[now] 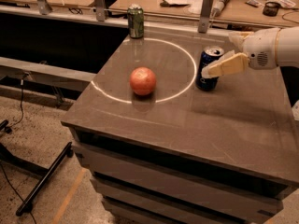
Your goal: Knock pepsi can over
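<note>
The pepsi can (208, 62), dark blue with a silver top, stands upright on the grey table (187, 120) at the right edge of a white circle marking. My gripper (206, 72) comes in from the right on a white arm. Its cream-coloured fingers (226, 66) lie across the front right of the can, with the tips at the can's side. The orange-red ball (142, 80) sits inside the circle to the left of the can.
A green can (136, 21) stands upright at the table's far edge. A wooden bench with metal posts (204, 8) and clutter runs behind the table. The floor and a black stand (42, 181) lie to the left below the table's edge.
</note>
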You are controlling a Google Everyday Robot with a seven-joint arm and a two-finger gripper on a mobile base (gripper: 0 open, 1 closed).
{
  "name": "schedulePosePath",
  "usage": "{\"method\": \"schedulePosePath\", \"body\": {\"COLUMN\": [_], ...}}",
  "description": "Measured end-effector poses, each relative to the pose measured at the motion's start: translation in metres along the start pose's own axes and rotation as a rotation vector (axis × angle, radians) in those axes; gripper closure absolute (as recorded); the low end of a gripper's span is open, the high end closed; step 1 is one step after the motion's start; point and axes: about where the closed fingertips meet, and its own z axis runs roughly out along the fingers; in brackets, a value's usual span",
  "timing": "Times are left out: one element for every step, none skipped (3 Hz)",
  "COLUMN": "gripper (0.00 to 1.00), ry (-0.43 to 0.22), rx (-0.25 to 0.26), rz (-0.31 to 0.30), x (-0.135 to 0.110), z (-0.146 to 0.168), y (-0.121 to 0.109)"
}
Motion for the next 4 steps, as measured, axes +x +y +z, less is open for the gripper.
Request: {"method": "schedulePosePath", "body": {"gripper": [0.0,0.0,0.0,0.18], "ry": [-0.103,-0.224,-0.223,-0.224], "rx": [0.005,0.023,0.021,0.016], "rz": [0.016,0.027,0.025,0.024], "x": [0.004,0.01,0.01,0.008], "z": [0.009,0.022,0.022,0.025], "y": [-0.006,-0.017,-0.016,-0.015]}}
